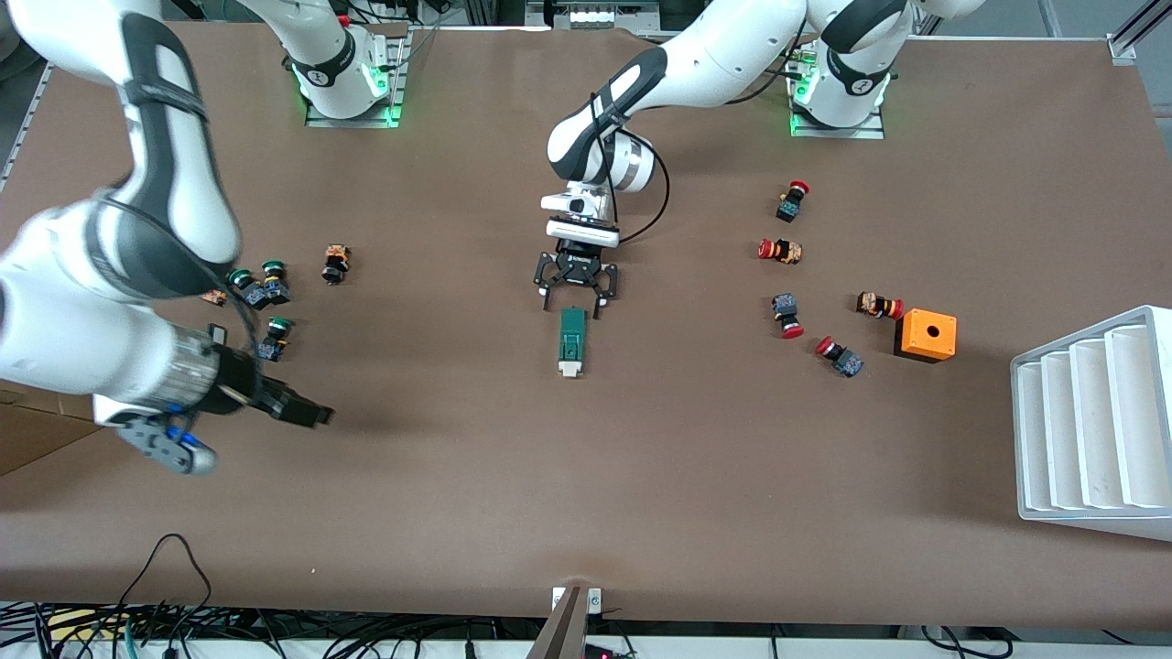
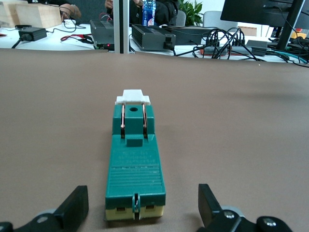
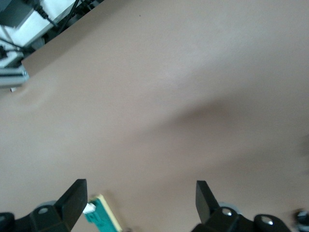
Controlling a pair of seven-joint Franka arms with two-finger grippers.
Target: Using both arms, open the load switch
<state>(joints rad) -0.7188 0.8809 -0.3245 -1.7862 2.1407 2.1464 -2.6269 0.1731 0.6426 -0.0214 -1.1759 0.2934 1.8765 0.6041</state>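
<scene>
The approach step, I judge: the left gripper (image 1: 575,297), jaws wide and empty, hangs just at 12 o'clock of the load switch (image 1: 572,340) on the counter (image 1: 641,458). The right gripper (image 1: 307,412), also wide and empty, sits well off toward 8 o'clock. Next the left must straddle and clamp the body.

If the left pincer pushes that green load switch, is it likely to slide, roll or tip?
The load switch lies flat on its long, boxy body, so it would probably slide, not roll. It sits low, so tipping seems unlikely. On the smooth table, an off-centre push may turn it. The open left pincer straddles its end.
</scene>
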